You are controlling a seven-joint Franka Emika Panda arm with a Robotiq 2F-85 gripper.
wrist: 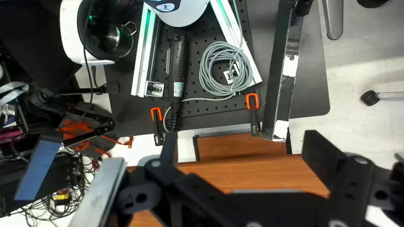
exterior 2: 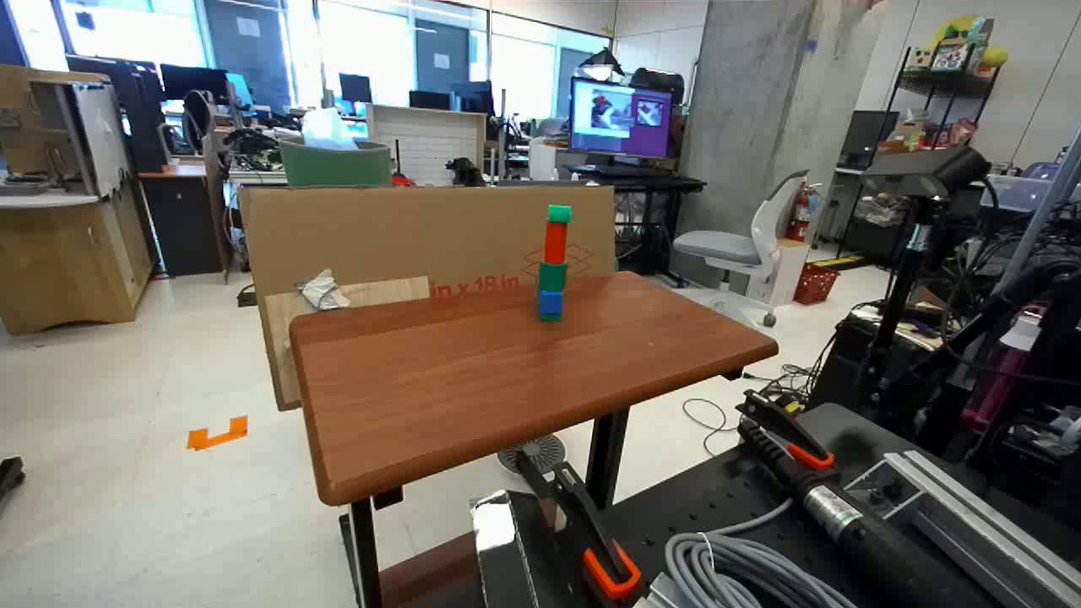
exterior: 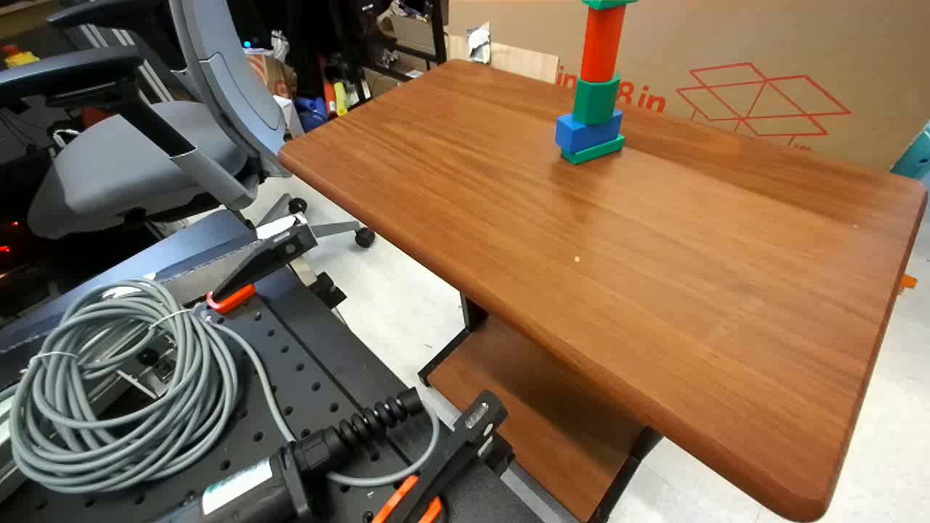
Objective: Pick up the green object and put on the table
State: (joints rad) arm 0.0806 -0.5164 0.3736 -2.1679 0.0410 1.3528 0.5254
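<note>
The small green block (exterior: 609, 3) sits on top of the block tower, cut off by the frame's top edge in an exterior view; it shows whole in an exterior view (exterior 2: 559, 214). Under it are a red column (exterior: 603, 43), a wider green block (exterior: 596, 102), a blue block (exterior: 588, 134) and a flat green piece (exterior: 596, 151). The upright tower stands on the brown table (exterior: 726, 290) near its far long edge. My gripper (wrist: 240, 143) is open and empty in the wrist view, above the table (wrist: 246, 176). The wrist view does not show the tower. The gripper is out of both exterior views.
A black perforated bench (exterior: 290, 349) with coiled grey cable (exterior: 131, 378) and clamps (exterior: 458, 450) stands beside the table, across a gap. A large cardboard sheet (exterior: 763, 43) stands behind the table. A grey chair (exterior: 145, 138) is near the table's end.
</note>
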